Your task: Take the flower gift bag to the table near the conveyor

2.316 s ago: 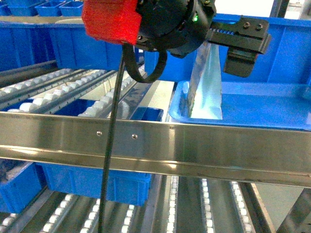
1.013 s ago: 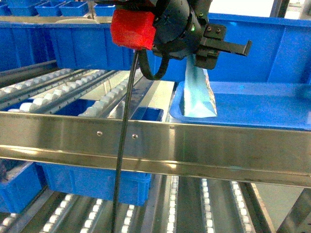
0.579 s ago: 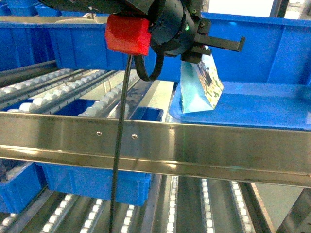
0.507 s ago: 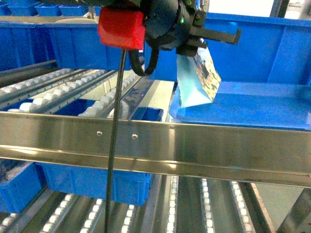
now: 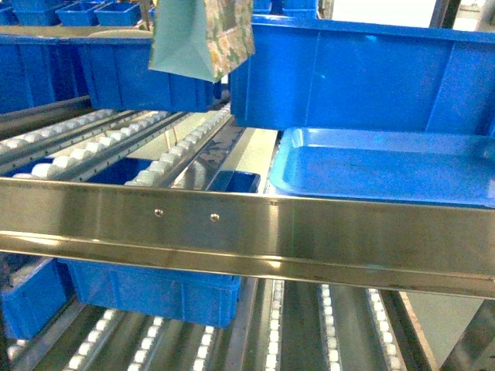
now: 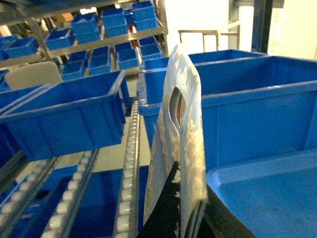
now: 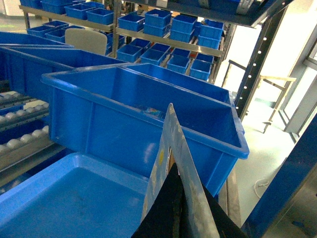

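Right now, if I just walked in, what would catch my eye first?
Probably the flower gift bag hanging in mid-air at the top of the head view, above the conveyor and its white rollers. Next, the big blue bins and the shallow blue tray to the right.

Flower gift bag (image 5: 203, 35): pale teal side panel, face printed in mottled green and cream floral. Same bag from the left wrist view (image 6: 179, 144): whitish with yellow-gold blotches. Tray (image 5: 387, 166) and bins (image 5: 348, 77): solid blue. Conveyor (image 5: 247, 224): shiny steel frame, white rollers (image 5: 178, 147)
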Available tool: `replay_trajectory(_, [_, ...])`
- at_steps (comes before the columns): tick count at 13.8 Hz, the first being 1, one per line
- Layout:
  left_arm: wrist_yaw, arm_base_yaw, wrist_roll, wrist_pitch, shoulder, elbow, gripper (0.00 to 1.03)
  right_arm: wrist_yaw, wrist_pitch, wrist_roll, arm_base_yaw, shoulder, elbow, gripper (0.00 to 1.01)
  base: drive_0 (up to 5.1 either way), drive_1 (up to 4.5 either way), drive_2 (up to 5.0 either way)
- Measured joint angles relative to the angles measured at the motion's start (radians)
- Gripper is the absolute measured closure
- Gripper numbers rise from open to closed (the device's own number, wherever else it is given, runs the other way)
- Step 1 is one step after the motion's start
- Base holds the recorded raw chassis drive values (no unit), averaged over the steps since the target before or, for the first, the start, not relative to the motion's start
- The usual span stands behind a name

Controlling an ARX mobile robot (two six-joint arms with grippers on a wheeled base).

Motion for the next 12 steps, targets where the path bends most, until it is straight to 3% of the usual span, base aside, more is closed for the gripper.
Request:
replay_trajectory(3, [-0.104,0.009,0.070,0.088,-0.185,-0.189,1.01,0.000,0.000,0.000,0.000,0.000,0.000,0.99,0.0,0.00,0.0])
replay_trajectory(6, [-0.087,0.069,0.095,0.000,-0.265,-0.262,1.01,0.000,0.000,0.000,0.000,0.000,0.000,0.99,0.0,0.00,0.0])
replay_trajectory(10, [-0.076,0.066,0.097,-0.001,-0.268,-0.263,1.01,0.000,-0.003,0.000,0.000,0.001,-0.001,0.99,0.0,0.00,0.0])
replay_trajectory(12, [-0.079,0.066,0.097,0.003,-0.270,-0.262,1.01,0.000,-0.002,0.000,0.000,0.001,-0.001,0.99,-3.1,-2.17,4.8])
